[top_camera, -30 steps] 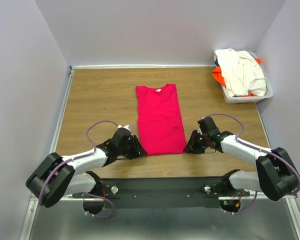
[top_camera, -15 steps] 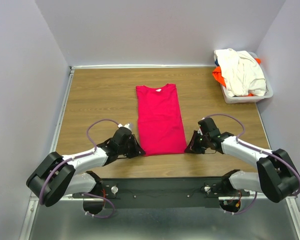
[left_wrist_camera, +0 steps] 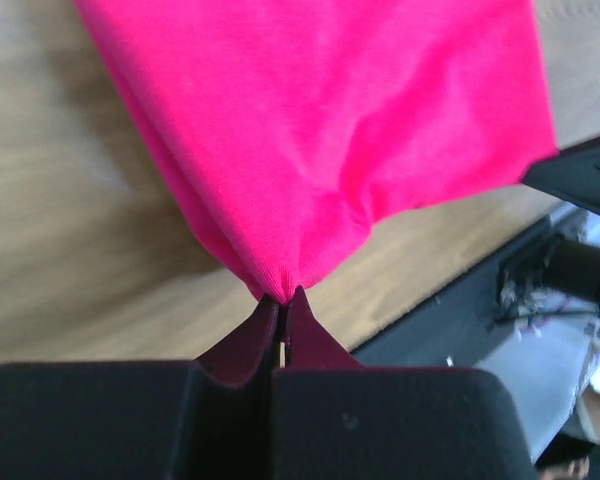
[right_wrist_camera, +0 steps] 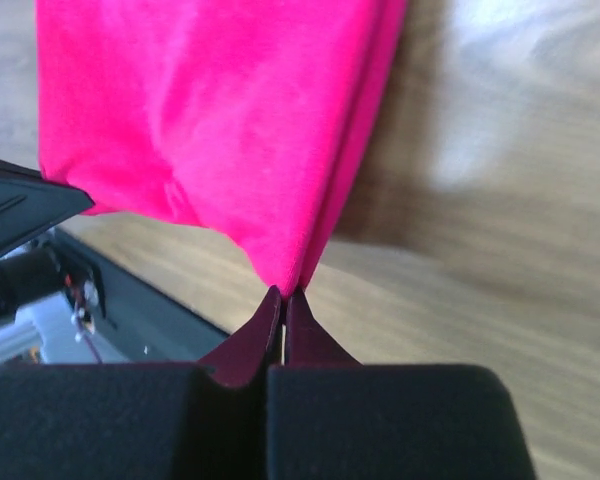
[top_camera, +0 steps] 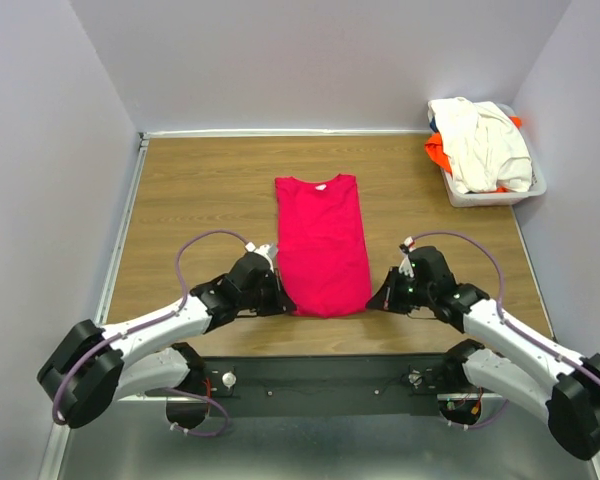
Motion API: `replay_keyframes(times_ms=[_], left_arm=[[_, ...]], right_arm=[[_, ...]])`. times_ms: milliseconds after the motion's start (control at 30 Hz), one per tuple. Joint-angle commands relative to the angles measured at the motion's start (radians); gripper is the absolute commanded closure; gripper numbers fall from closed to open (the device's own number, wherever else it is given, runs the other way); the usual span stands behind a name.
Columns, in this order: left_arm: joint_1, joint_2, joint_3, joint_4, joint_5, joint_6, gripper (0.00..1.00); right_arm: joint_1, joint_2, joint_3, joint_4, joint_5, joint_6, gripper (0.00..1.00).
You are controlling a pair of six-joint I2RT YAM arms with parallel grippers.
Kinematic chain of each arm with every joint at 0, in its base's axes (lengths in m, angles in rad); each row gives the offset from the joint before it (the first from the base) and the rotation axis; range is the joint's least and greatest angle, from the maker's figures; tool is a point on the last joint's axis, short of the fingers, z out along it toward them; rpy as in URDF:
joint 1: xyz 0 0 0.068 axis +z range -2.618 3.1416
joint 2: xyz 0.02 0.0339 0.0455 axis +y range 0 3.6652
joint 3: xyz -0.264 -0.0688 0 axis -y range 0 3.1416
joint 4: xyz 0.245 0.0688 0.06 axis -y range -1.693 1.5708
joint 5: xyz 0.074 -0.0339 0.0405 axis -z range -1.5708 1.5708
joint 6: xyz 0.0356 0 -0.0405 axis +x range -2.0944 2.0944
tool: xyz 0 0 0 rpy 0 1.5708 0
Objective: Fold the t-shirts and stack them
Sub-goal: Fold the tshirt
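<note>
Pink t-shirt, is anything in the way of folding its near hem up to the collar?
Nothing visible. The left gripper and right gripper are each shut on a near hem corner of the pink t-shirt, whose top lies bare up to the collar. The white basket sits off at the far right.

The pink-red t-shirt (top_camera: pixel 321 243) in the middle is plain and bright all over. The tabletop (top_camera: pixel 200 190) is brown wood with streaky lines. Far right, a white basket (top_camera: pixel 490 198) holds a cream-white t-shirt (top_camera: pixel 483 145) and an orange t-shirt (top_camera: pixel 437 152). The left end effector (top_camera: pixel 280 301) and right end effector (top_camera: pixel 376 299) are black with dark red tips. The walls (top_camera: pixel 40 150) are pale purple-grey.
</note>
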Motion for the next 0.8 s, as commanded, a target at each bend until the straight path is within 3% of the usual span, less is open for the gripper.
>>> replay_keyframes(times_ms=[0,233,367,467,767], left_arm=[[-0.073,-0.079,-0.014,-0.066,-0.033,-0.057,1.0],[-0.173,-0.269,-0.032,-0.166,-0.087,-0.172,1.0],[-0.161,-0.306,0.028,-0.21,-0.147,-0.137,1.0],[-0.132,-0.27,0.103,-0.229,-0.158,-0.083,1.0],[0.127,-0.11,0.291,-0.18,-0.021,0.14,1.0]], right_arm=[[0.04,-0.113,-0.046,-0.061,-0.035,0.044,0.99],[0.056,-0.366,-0.033,-0.239,-0.003,0.098,1.0],[0.056,-0.376,0.048,-0.281,0.051,0.089,0.99],[0.056,-0.307,0.141,-0.286,0.121,0.062,0.99],[0.056,0.099,0.457,-0.286,0.305,-0.014,1.0]])
